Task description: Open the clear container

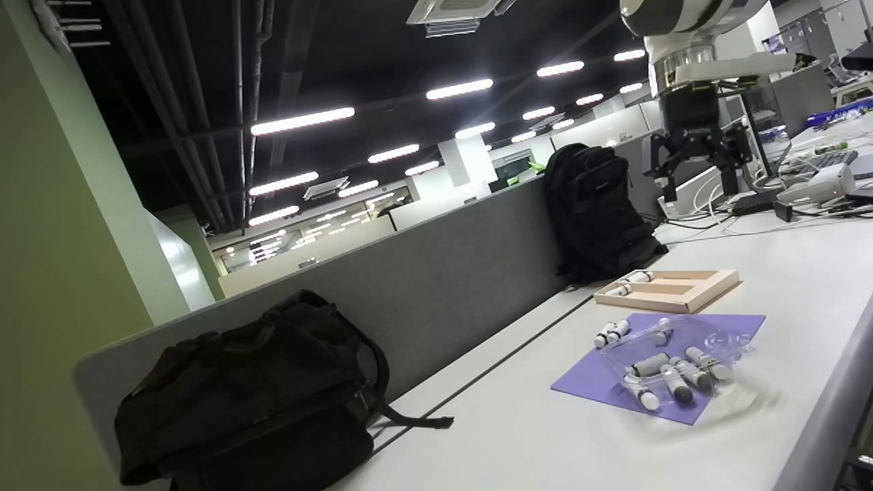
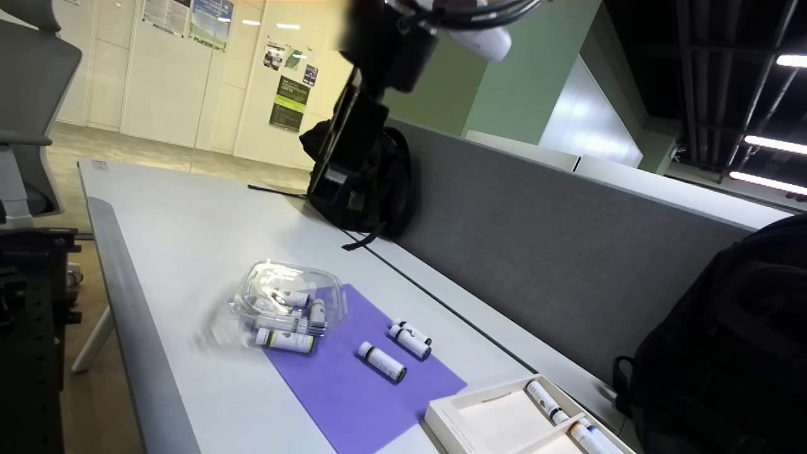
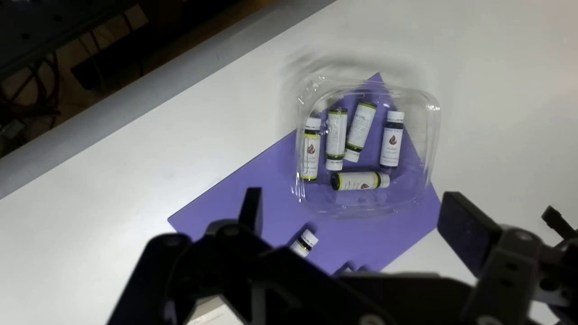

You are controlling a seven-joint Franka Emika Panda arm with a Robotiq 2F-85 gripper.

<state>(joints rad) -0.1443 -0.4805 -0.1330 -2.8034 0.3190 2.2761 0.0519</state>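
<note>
Wrist view shows the glossy, round-cornered clear container (image 3: 416, 144), five bottles (image 3: 336, 133) visible through it, gripper (image 3: 354, 214) spread apart.

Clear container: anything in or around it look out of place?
Yes, mildly: three vials lie outside the clear container, while five vials lie within. The container is also askew over a corner of the purple sheet, extending past its edges. I see no spill.

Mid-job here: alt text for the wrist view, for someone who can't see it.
A clear container, seen from above, lies partly over a purple sheet on a white table, five white-capped bottles showing through it. The tool shows at the bottom, open and empty. Another bottle, partly hidden, lies outside the container.
</note>
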